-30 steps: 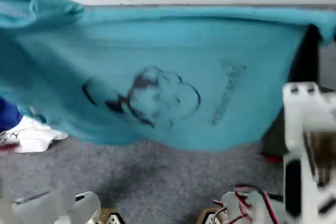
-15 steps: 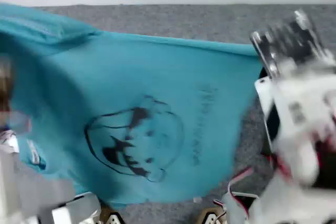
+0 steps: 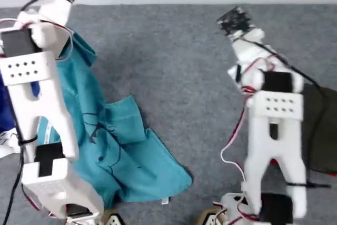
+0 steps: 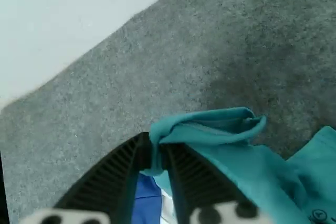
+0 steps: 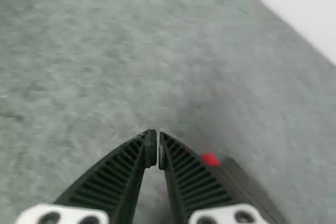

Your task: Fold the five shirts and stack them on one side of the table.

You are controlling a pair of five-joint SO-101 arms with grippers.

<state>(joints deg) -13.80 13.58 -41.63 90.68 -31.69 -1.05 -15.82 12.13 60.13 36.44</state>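
**A:** Which step is in hand here, in your opinion?

**B:** I think it is the laying out of one shirt, before any fold is made. At the left edge of the high view lies a blue cloth (image 3: 4, 109), partly behind the left arm. Just to the right of it, the teal shirt (image 3: 121, 151) lies crumpled on the gray tabletop (image 3: 179, 67), from the upper left down to the lower middle.

**A:** And the pincers?

**B:** The left pincer (image 4: 156, 150) is clamped on a fold of the teal shirt, at its upper left end. The right pincer (image 5: 154, 148), in the upper right part, has its jaws together and holds nothing. A dark shirt (image 3: 321, 125) lies at the right edge, well apart from the teal one.

**A:** What does the next move call for?

**B:** In my judgement, the shirt must first be spread flat. The right pincer should open and take another edge, so that both arms can pull the cloth smooth. The teal shirt is not folded yet, so the task seems far from its end.
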